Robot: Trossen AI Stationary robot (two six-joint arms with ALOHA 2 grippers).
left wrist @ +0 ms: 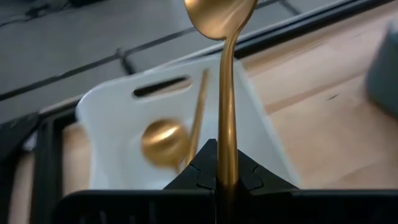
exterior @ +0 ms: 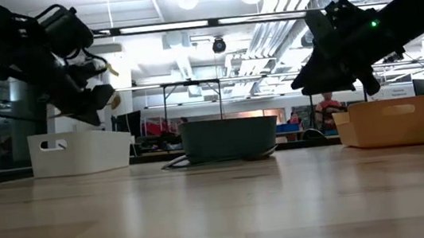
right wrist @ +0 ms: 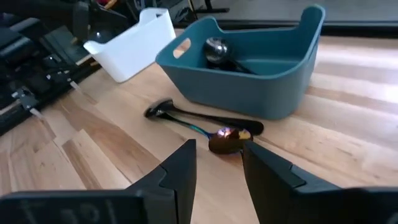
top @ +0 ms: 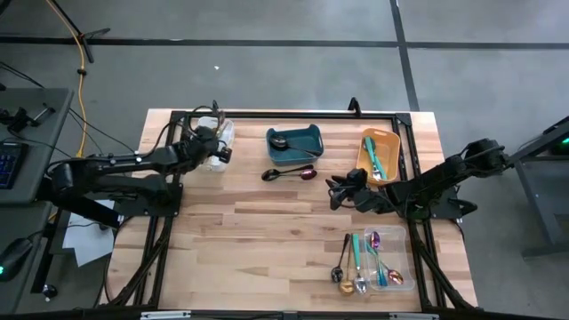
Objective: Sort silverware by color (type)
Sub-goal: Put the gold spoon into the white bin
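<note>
My left gripper (left wrist: 222,165) hovers over the white bin (left wrist: 112,118) at the table's far left (top: 220,147), shut on a gold spoon (left wrist: 227,93). A second gold spoon (left wrist: 165,140) lies inside that bin. My right gripper (right wrist: 217,155) is open above the table's middle (top: 340,191). Just ahead of its fingertips an iridescent purple spoon (right wrist: 227,140) and a black spoon (right wrist: 165,111) lie on the wood in front of the teal bin (right wrist: 249,81). The teal bin holds another black spoon (right wrist: 217,48). My left gripper pinches the gold spoon's handle (left wrist: 227,155) between its two shut fingers. The spoon runs straight out ahead of the fingers, its bowl (left wrist: 217,15) at the far end. It is lifted clear above the white bin.
An orange bin (top: 378,153) with teal-handled utensils stands at the far right. A clear bin (top: 378,260) with several mixed utensils sits near the right front edge. Bare wood lies across the table's middle and left front (top: 240,249).
</note>
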